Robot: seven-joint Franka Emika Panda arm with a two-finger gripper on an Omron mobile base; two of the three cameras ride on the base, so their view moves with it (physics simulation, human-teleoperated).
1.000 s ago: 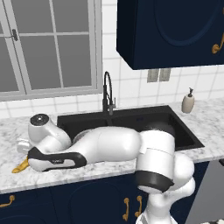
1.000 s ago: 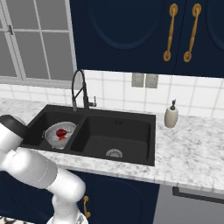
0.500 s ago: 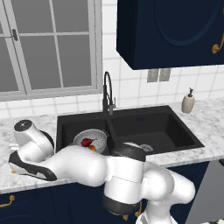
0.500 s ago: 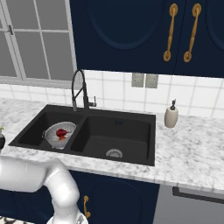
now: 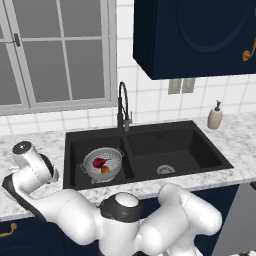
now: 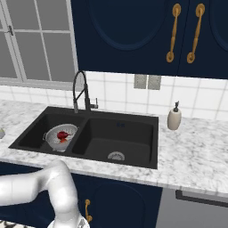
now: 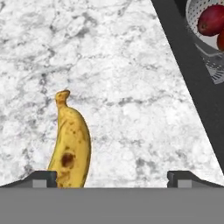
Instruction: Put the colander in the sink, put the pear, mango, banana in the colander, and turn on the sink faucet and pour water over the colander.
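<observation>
While the gripper [image 7: 112, 178] hovers with jaws wide apart, the banana [image 7: 70, 144] lies on the counter [image 7: 127, 100] by its left fingertip; next, centre and close, then carry to the colander [image 5: 103, 164] in the sink [image 5: 150, 150]'s left basin

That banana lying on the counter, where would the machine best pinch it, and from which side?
Probably across the thick middle of the banana, coming straight down from above. It lies flat on the marble counter, so only its underside is blocked. The open pincer is wide enough but sits off-centre, with one tip by the fruit.
</observation>
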